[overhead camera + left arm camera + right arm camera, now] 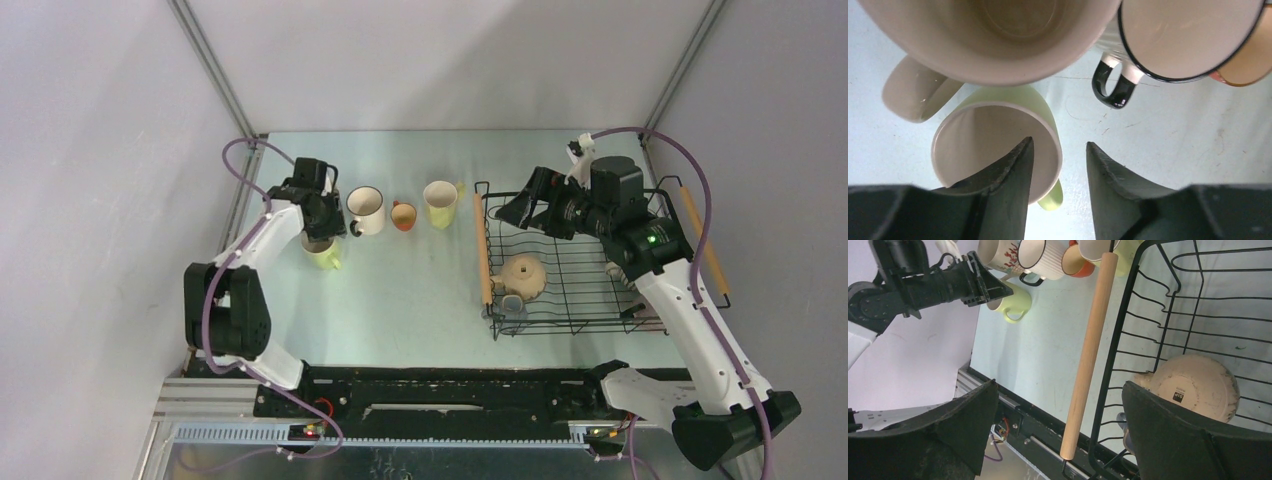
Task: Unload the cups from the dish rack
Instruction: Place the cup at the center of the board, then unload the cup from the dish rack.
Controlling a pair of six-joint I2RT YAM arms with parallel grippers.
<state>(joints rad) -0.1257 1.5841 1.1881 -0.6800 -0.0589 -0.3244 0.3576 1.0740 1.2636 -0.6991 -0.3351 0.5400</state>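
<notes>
**Top view.** The dish rack (600, 290) stands at the 3 o'clock side of the table (400, 300). An upturned tan teapot (522, 275) lies toward the rack's 8 o'clock corner, and a grey cup (512, 310) is at its 7 o'clock corner. Three cups stand in a row on the table at 9 o'clock of the rack: a ribbed mug (366, 210), an orange cup (403, 215) and a yellow-green cup (440, 203). The left gripper (322, 232) hangs over a second green cup (325, 255) at 8 o'clock of the ribbed mug.

**Left wrist view.** The fingers are apart. One finger (1008, 185) lies over the cup's mouth and the other is outside its wall. Contact with the cup cannot be judged.

**Right wrist view.** The right gripper (1060, 385) is spread wide and holds nothing. It sits above the rack's 9 o'clock wooden handle (1088, 355).
</notes>
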